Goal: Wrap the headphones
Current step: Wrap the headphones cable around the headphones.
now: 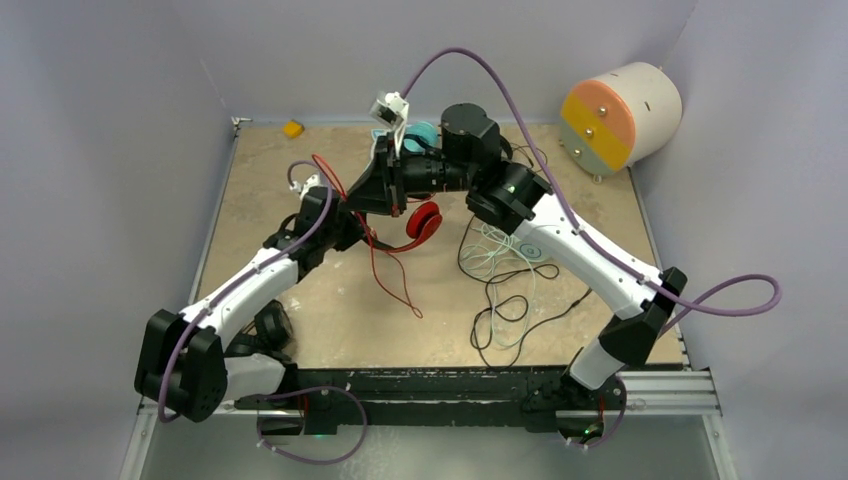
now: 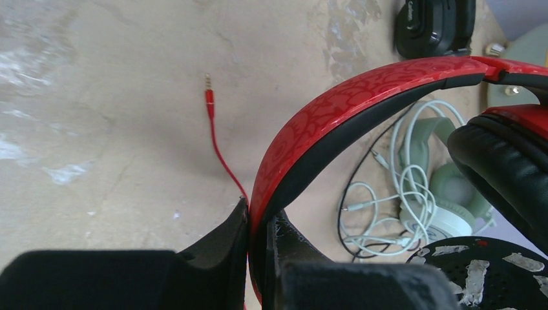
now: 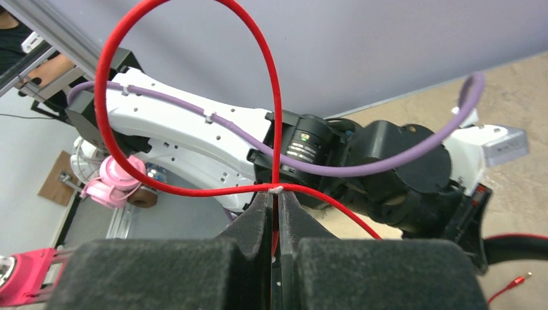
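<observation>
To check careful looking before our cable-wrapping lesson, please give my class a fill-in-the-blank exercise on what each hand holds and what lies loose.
1. The left hand is shut on the ___ of the red headphones.
2. The right hand pinches a cable whose colour is ___.
3. The mint-green headphones lie on the ___, held by neither hand.
Missing words: headband; red; table.

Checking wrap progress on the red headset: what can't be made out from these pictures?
Top view: the arms cover most of the red headphones.
Left wrist: their earcup runs off the right edge; the black headset off the top.
Right wrist: the red cable vanishes inside the shut right claw.
</observation>
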### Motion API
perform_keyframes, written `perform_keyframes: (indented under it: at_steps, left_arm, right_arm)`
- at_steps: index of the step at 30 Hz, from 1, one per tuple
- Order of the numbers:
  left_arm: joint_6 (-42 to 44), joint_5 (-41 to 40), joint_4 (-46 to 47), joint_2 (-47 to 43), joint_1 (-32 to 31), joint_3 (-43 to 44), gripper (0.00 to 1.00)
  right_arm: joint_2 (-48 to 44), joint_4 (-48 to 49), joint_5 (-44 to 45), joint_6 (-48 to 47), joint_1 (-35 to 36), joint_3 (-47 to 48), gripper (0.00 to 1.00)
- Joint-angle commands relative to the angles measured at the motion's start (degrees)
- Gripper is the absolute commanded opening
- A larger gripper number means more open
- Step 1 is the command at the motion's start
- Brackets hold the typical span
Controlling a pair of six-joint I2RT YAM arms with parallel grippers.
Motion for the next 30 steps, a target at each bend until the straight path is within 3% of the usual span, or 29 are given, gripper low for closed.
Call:
perform_keyframes:
  at_steps: [1, 10, 22, 25, 30]
  left_arm:
    - [-6.5, 4.8, 9.3, 0.7, -1.7, 3.1, 0.0]
    - [-11.8, 5.1, 9.9, 0.2, -5.5, 4.6, 0.0]
    - [-19.5, 1.2, -5.5, 0.9, -5.2, 17.4, 0.0]
    - [-21.2, 1.5, -10.5, 2.0, -3.1, 21.4, 0.0]
    - [-22.5, 10.8, -14.8, 3.5, 5.0, 25.3, 0.0]
  right_arm:
    - [-0.4, 5.8, -2.5, 2.0, 1.0, -0.5, 0.0]
    - [-0.5, 14.3, -5.3, 4.6, 1.1, -4.7, 0.0]
    - [-4.0, 22.8, -5.4, 8.1, 2.4, -16.6, 0.0]
    - [-6.2, 23.2, -4.6, 8.3, 2.7, -20.5, 0.0]
    - [-11.7, 21.2, -1.6, 6.8, 2.8, -28.0, 0.0]
